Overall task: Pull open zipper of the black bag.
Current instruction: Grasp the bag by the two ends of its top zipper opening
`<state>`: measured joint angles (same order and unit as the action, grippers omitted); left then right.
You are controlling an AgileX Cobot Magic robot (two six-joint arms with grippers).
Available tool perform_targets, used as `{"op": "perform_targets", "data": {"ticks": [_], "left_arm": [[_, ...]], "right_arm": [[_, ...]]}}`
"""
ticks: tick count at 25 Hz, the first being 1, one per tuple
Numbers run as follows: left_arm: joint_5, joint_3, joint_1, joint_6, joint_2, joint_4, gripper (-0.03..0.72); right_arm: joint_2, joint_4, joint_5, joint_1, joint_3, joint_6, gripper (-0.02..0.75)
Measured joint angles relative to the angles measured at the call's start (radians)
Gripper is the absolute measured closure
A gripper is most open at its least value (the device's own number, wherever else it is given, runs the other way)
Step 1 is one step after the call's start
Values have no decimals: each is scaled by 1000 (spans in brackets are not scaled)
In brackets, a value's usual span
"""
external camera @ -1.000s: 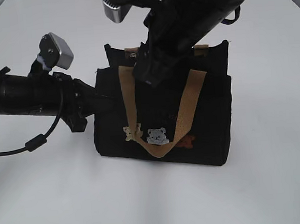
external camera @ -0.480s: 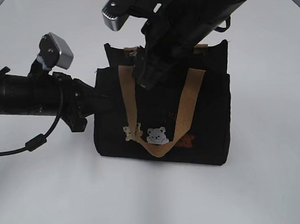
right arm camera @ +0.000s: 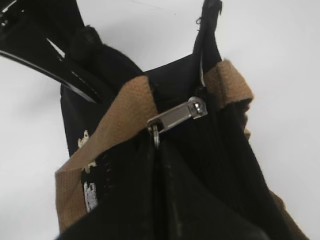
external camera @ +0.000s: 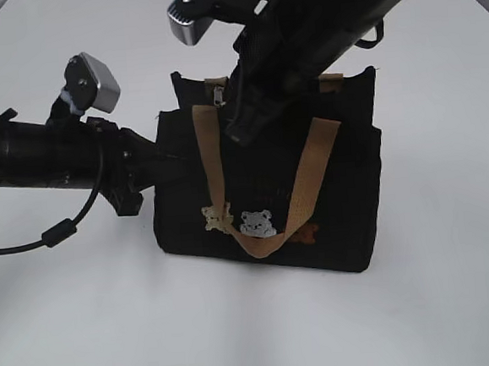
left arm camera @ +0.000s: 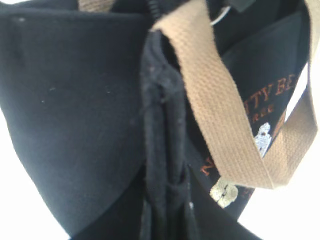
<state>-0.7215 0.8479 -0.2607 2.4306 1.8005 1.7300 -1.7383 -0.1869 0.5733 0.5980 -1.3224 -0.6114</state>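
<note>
The right end effector point(external camera: 242, 125) has closed at the bag point(external camera: 347, 192) top's left end by the zipper point(right arm camera: 177, 116), left end effector point(external camera: 165, 159) narrowly gripping its left edge, bench point(external camera: 440, 303) open around.

The black bag point(external camera: 266, 190) was seen standing upright at the centre of the frame, its tan handle draped down over bear patches on the front. The zipper point(right arm camera: 176, 116), with a silver metal clasp pull, was seen along the bag's top edge.
</note>
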Motion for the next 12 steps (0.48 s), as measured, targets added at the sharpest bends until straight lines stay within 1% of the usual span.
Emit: {"op": "perform_targets", "data": {"ticks": [4, 6, 8, 12], "left_arm": [[-30, 1, -5, 1, 0, 10, 631], [-38, 2, -11, 2, -1, 11, 631], [-19, 0, -7, 1, 3, 6, 631], [-32, 2, -10, 2, 1, 13, 631]], "right_arm": [[37, -26, 73, -32, 0, 45, 738], [56, -41, 108, -67, 0, 79, 738], [85, -35, 137, -121, 0, 113, 738], [106, -82, 197, -188, 0, 155, 738]]}}
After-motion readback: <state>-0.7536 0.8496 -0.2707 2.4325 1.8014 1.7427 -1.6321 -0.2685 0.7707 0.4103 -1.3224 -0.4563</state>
